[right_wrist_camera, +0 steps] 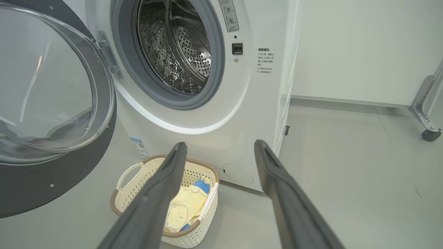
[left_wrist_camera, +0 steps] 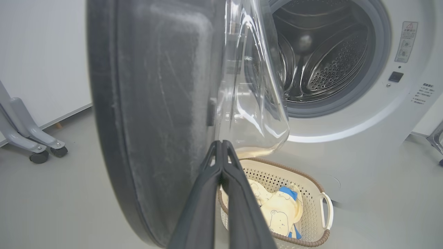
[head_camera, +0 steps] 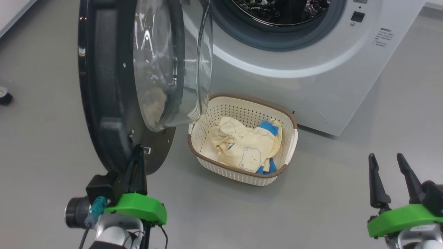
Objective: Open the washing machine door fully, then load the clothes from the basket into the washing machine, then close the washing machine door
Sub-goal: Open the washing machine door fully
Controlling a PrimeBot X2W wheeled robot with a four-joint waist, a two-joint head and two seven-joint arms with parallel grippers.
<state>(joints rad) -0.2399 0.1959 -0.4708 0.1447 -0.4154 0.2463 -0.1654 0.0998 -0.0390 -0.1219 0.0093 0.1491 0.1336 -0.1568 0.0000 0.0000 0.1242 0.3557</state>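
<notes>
The washing machine door (head_camera: pixel 104 86) stands swung out, edge-on to me, its clear glass bowl (head_camera: pixel 173 62) facing the white washing machine (head_camera: pixel 311 79) and its steel drum (right_wrist_camera: pixel 180 52). My left gripper (head_camera: pixel 138 149) is shut, with its tips against the door's inner face near the lower rim, just below the glass bowl (left_wrist_camera: pixel 256 114) in the left wrist view, where the left gripper (left_wrist_camera: pixel 221 142) points along the door (left_wrist_camera: pixel 155 103). The cream basket (head_camera: pixel 249 101) sits on the floor before the machine, holding pale yellow clothes (head_camera: pixel 245 147) with blue trim. My right gripper (head_camera: pixel 386 157) hangs open and empty to the basket's right.
Grey floor lies all around. A metal frame leg on casters (left_wrist_camera: pixel 31 141) stands by the white wall on the left, and another (right_wrist_camera: pixel 427 117) on the right. A dark wheel (head_camera: pixel 3 96) sits at the far left edge.
</notes>
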